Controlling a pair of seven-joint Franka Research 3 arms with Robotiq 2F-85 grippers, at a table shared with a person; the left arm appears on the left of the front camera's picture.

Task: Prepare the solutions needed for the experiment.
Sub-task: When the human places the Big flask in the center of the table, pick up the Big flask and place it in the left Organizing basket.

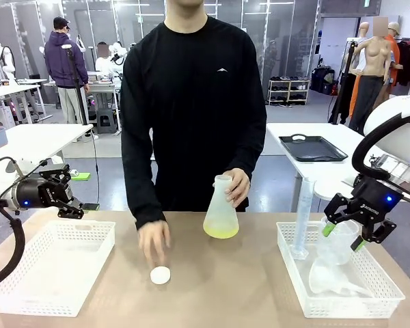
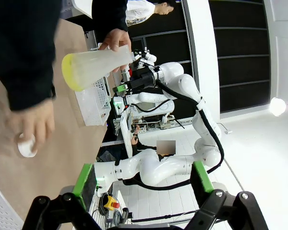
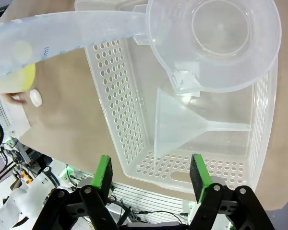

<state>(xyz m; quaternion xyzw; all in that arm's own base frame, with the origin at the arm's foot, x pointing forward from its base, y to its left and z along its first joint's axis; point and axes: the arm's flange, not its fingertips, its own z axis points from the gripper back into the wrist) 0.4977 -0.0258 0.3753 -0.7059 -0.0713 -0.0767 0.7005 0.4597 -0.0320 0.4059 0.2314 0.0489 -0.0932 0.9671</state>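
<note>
The left gripper [image 2: 143,172] hovers beside the left basket [image 1: 104,256], a white perforated plastic tray; its 2 green-padded fingers are spread wide with nothing between them. Further right, a small round white cap [image 1: 160,275] lies on the smooth tan table [image 1: 212,287], with the person's hand [image 1: 154,240] just above it. The person's other hand [image 1: 239,186] grips the neck of the frosted, cone-shaped flask [image 1: 221,205], which stands uncapped at the table's middle. The solution [image 1: 221,232] is a shallow, pale yellow, watery layer in its bottom.

Next comes the right basket [image 1: 292,270], holding a tall translucent cylinder [image 1: 303,219], a clear funnel [image 3: 182,124] lying on its side and a round clear beaker [image 3: 216,43]. The right gripper [image 3: 152,167] hangs over it, jaws parted and holding nothing.

The step in hand looks like the person handling the cap of the open flask. The next move probably calls for a careful descent onto 1 slick, thin-walled piece, with the fingers centred so it does not slip or tip its neighbours.
</note>
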